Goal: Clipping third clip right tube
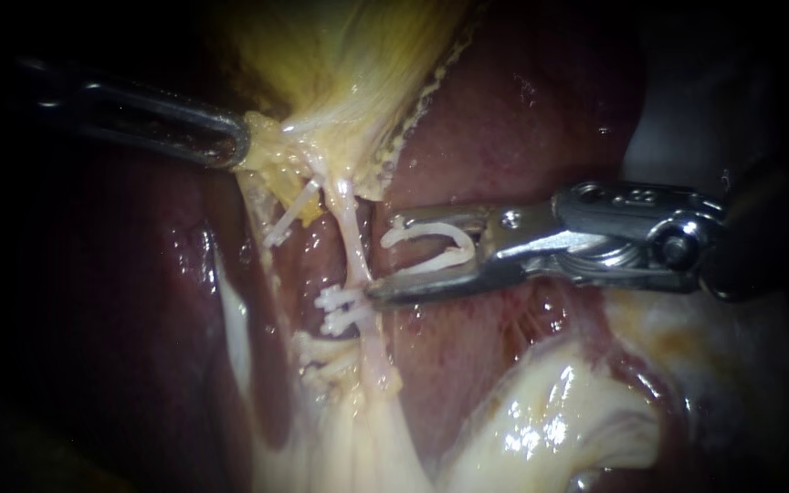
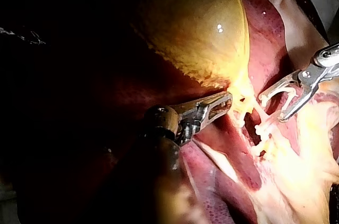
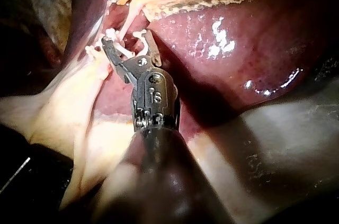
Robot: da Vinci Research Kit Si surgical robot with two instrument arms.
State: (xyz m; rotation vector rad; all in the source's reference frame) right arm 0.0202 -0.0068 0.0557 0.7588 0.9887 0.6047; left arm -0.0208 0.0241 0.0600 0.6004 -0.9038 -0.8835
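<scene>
The right tube [image 1: 355, 242] runs down the middle of the endoscope view, from the yellowish base of the gallbladder [image 1: 349, 55] to the pale fatty tissue [image 1: 541, 411] below. Two white clips [image 1: 335, 298] already sit across it, one just under the other. Directly above them, the right instrument [image 1: 378, 256] approaches the tube from the side. Its jaws stand wide apart and carry an open clip [image 1: 426, 265], one leg seated against each jaw. The jaw tips lie just beside the tube, the lower one next to the upper of the two clips; the tube is at the mouth of the jaws, not yet enclosed. A white clip on the upper stump of the divided left tube [image 1: 285, 224] slants beside it, with further clips [image 1: 317, 351] lower down. The left instrument [image 1: 239, 146] has its jaws closed on yellowish tissue at the gallbladder's base, and strands fan out from the grip. Dark red liver [image 1: 504, 119] forms the background.
</scene>
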